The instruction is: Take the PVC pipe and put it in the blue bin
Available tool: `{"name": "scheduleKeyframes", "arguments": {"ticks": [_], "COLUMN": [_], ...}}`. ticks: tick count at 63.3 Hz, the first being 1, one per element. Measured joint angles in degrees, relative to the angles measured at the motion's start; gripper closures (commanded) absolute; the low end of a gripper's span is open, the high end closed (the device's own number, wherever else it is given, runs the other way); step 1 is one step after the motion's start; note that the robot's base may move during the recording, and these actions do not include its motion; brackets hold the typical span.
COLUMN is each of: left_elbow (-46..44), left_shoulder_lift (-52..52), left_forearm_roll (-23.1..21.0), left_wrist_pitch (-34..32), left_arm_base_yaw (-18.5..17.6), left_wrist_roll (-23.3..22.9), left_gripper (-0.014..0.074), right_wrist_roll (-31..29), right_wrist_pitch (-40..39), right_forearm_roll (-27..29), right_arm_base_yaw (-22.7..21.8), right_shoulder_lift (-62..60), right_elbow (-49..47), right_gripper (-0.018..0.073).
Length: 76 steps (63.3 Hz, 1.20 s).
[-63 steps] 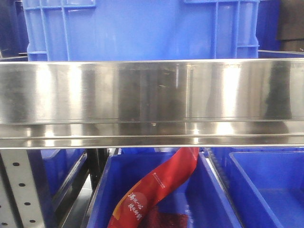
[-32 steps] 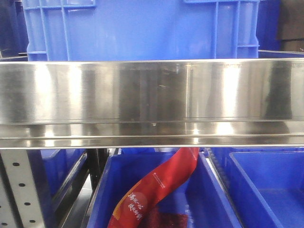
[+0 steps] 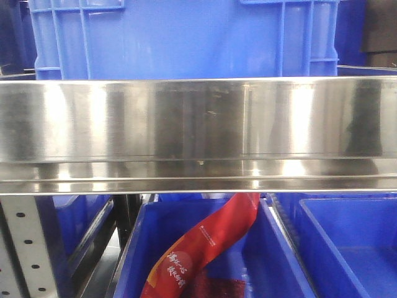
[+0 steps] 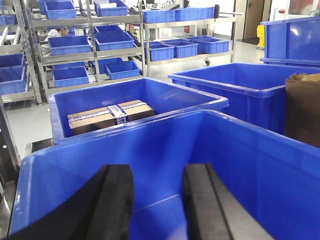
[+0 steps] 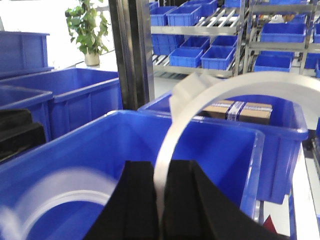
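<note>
Nothing has budged in the front view since a second ago, steel shelf rail [image 3: 198, 124] across the frame and one red packet [image 3: 205, 248] below it, while the right gripper [image 5: 161, 200] is clamped tight on one PVC pipe [image 5: 210, 91], a pale hoop arcing up over the blue bin [image 5: 225, 130], whose walls leave wide open room inside. One more blurred pale hoop [image 5: 55, 197] lies low in that bin, two counted. Left gripper [image 4: 157, 195] points into a blue tub [image 4: 150, 125], pads parted, nothing between them.
</note>
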Motion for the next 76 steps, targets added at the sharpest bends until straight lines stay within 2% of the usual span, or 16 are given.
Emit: {"name": "scheduleKeyframes", "arguments": {"ticks": [11, 23, 31, 46, 51, 58, 67, 71, 76], "left_elbow": [0.0, 0.0, 0.0, 0.0, 0.0, 0.0, -0.1, -0.1, -0.1], "left_shoulder_lift": [0.0, 0.0, 0.0, 0.0, 0.0, 0.0, -0.1, -0.6, -1.6], "left_forearm_roll": [0.0, 0.0, 0.0, 0.0, 0.0, 0.0, 0.0, 0.0, 0.1], "left_wrist_pitch": [0.0, 0.0, 0.0, 0.1, 0.1, 0.1, 0.2, 0.3, 0.4], "left_arm_base_yaw": [0.0, 0.0, 0.0, 0.0, 0.0, 0.0, 0.0, 0.0, 0.0], "left_wrist_roll": [0.0, 0.0, 0.0, 0.0, 0.0, 0.0, 0.0, 0.0, 0.0], "left_gripper": [0.0384, 0.0384, 0.0384, 0.0384, 0.0384, 0.0384, 0.0405, 0.0465, 0.0589], "right_wrist_roll": [-0.2, -2.3, -2.4, -2.6, -2.6, -2.6, -2.6, -2.6, -2.6], "right_wrist_pitch": [-0.6, -0.7, 0.9, 1.8, 1.4, 1.3, 1.7, 2.3, 3.2], "right_forearm_roll": [0.0, -0.5, -0.6, -0.7, -0.7, -0.7, -0.7, -0.7, -0.7], "right_arm_base_yaw": [1.6, 4.1, 4.1, 4.8, 5.2, 5.2, 5.2, 5.2, 5.2], "right_shoulder_lift": [1.7, 7.6, 12.5, 16.4, 16.4, 16.4, 16.3, 16.0, 14.9], "right_elbow": [-0.2, -4.7, -8.3, -11.0, -11.2, -11.2, -11.2, -11.2, -11.2], "right_gripper": [0.0728, 0.0717, 0.0619, 0.0323, 0.0279, 0.0301, 0.0419, 0.0510, 0.0614]}}
